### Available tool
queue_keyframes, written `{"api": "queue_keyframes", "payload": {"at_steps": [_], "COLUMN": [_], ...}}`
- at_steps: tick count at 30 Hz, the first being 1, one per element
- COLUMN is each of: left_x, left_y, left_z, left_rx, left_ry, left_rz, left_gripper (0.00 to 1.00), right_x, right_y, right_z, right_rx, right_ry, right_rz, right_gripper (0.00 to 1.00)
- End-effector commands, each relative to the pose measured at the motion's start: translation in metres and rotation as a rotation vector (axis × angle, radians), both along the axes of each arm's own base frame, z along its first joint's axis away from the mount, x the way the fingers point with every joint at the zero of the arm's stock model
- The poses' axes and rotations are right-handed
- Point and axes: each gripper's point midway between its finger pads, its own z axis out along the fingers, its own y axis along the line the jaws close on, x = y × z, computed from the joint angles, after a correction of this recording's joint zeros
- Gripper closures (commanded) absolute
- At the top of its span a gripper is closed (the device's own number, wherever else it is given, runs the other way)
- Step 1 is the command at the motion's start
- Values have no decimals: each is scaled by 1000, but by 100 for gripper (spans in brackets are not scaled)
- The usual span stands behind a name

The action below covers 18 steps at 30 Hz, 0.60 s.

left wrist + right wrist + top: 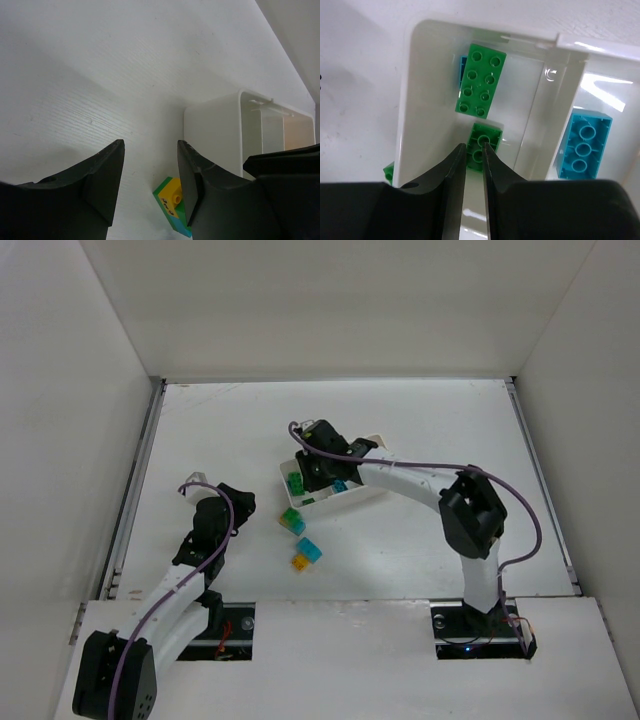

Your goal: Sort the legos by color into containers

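From above, six legos can be counted. Three lie in the white tray (325,502), two green ones (296,483) and a cyan one (339,485). Three lie on the table (420,420) just in front of it: a green-and-cyan piece (291,521), a cyan brick (309,547) and, touching that, a yellow brick (299,563). The right hand (318,468) hangs over the tray and hides much of it, so its compartments cannot be counted here. The left hand (243,502) sits apart to the left, over bare table. In the left wrist view, that hand's two fingers stand wide with only table between them. One stack of green, yellow and cyan (172,206) lies beyond, half hidden by the right finger and cut off at the bottom edge, and the tray's end wall rises just behind it. In the right wrist view, the fingers are drawn narrow, with a thin slit between them. They are over the end compartment, right above a small green brick (485,136); whether they touch it cannot be told. A long green brick (480,80) lies beyond it, with a cyan sliver (462,70) showing under its edge. One cyan three-stud-row brick (584,145) lies in the next compartment. A green scrap (388,172) outside the tray is mostly hidden.
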Motion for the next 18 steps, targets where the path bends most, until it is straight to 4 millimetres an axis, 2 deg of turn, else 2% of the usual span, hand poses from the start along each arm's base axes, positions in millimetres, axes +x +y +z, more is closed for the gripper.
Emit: {"api": "queue_keyframes", "payload": {"at_steps": [1, 9, 10, 15, 18], "left_x": [9, 9, 9, 10, 10], "left_y": [-1, -3, -5, -21, -27], "left_z": [22, 21, 22, 27, 27], "left_rx": [-13, -13, -14, -30, -29], "left_ry": [-76, -72, -74, -93, -96], "left_rz": [1, -8, -12, -70, -91], "left_gripper": [56, 56, 56, 56, 56], "right_x": [9, 14, 15, 32, 36], "right_y": [7, 6, 8, 10, 16], "right_z": [54, 56, 51, 8, -8], "right_rx": [118, 143, 133, 39, 19], "right_ry": [-105, -113, -110, -105, -98], "right_rz": [-18, -33, -32, -70, -78], "right_gripper": [75, 73, 70, 43, 33]}}
